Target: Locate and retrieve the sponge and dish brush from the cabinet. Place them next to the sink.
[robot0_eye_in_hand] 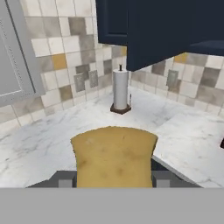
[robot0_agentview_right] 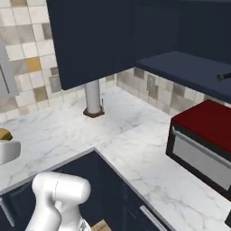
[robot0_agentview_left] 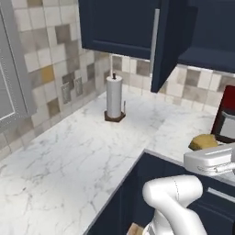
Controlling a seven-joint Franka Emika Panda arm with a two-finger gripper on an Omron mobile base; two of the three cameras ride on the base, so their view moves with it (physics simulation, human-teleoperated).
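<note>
Right up against the hand camera sat the sponge (robot0_eye_in_hand: 113, 155), that mustard-yellow block, pinched between the two fingers of the hand (robot0_eye_in_hand: 113, 179), so the hand was closed on it and carrying it above the marble bench (robot0_agentview_left: 82, 151). From the left base camera you could spot the same sponge poking out just past the white wrist, over the bench edge near the red and grey appliance (robot0_agentview_right: 203, 140) (toaster oven maybe, hard to say). Behind it the navy cabinet (robot0_agentview_left: 124, 23) hung with one door swung open, and a paper towel roll (robot0_agentview_left: 114, 97) stood upright near the tiled wall. On the cabinet's shelf, at the far right of the right base camera, a thin dark bit stuck out, which I'd guess was the dish brush (robot0_agentview_right: 224, 77), but it was too small to be sure. So my read: sponge out of the cabinet and in transit, not set down yet. The brush was untouched on its shelf. Both placements beside the sink were left to do.
</note>
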